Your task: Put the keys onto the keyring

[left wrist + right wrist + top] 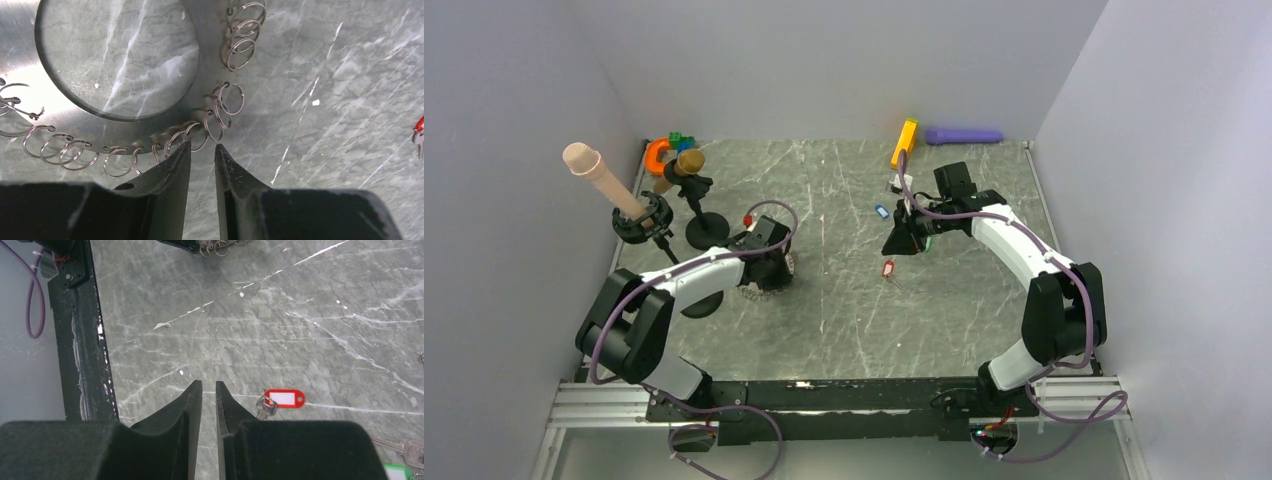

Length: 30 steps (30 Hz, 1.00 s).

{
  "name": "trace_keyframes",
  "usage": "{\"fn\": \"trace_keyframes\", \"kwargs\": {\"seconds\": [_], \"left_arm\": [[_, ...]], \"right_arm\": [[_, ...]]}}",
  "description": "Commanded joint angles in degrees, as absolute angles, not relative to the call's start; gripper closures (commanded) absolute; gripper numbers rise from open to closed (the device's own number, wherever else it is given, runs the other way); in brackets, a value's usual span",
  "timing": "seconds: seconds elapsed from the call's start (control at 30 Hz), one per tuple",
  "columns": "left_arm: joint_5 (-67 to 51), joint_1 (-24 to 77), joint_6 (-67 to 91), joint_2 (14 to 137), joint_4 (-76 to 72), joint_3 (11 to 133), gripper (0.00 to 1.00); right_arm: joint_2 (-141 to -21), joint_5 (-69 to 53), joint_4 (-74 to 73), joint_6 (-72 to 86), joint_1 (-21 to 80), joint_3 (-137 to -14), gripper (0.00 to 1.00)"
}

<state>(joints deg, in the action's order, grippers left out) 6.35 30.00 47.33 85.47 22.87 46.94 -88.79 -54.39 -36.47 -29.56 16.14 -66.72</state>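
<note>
The keyring (pixel 150 107) is a grey disc with a big round hole and several wire split rings round its rim. My left gripper (pixel 202 146) hovers at that rim, jaws a narrow gap apart with only bare table between them. One split ring (pixel 199 138) lies just off the left fingertip. From above, the left gripper (pixel 772 262) covers most of the keyring (pixel 754 291). A red key (pixel 284 398) lies flat close to my right gripper (pixel 209 384), whose jaws stand slightly apart and empty. A blue key (pixel 881 211) lies farther back. A green tag's corner (pixel 400 473) peeks in.
An orange block (pixel 904 143) and a purple cylinder (pixel 964 135) lie at the back wall. Two black stands (pixel 707 228) holding odd objects crowd the back left. A bare metal key (pixel 406 446) lies near the green tag. The table's black frame (pixel 82 365) runs along its front edge.
</note>
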Motion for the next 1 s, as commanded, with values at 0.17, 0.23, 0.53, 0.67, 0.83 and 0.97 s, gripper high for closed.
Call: {"fn": "trace_keyframes", "kwargs": {"seconds": [0.17,0.23,0.53,0.67,0.83,0.97], "left_arm": [[7.35,30.32,50.54,85.38,20.80,45.09,0.69],[7.39,30.40,50.77,84.78,20.89,45.01,0.69],[6.80,30.36,49.09,82.06,18.60,44.77,0.66],[6.95,30.30,48.88,83.52,18.97,45.77,0.66],[6.64,30.32,49.04,84.68,18.57,46.68,0.67],[7.09,30.32,49.08,84.52,18.72,47.40,0.68]], "right_arm": [[-87.08,-56.91,-36.27,-31.17,15.63,-66.92,0.79],[-87.10,-56.95,-36.28,-31.12,15.61,-66.94,0.79],[-87.54,-57.19,-36.78,-31.59,15.55,-67.05,0.79],[-87.91,-57.30,-37.40,-32.09,15.55,-67.26,0.79],[-87.84,-57.48,-37.53,-32.17,15.41,-67.28,0.79],[-88.00,-57.61,-37.68,-32.30,15.32,-67.31,0.79]]}}
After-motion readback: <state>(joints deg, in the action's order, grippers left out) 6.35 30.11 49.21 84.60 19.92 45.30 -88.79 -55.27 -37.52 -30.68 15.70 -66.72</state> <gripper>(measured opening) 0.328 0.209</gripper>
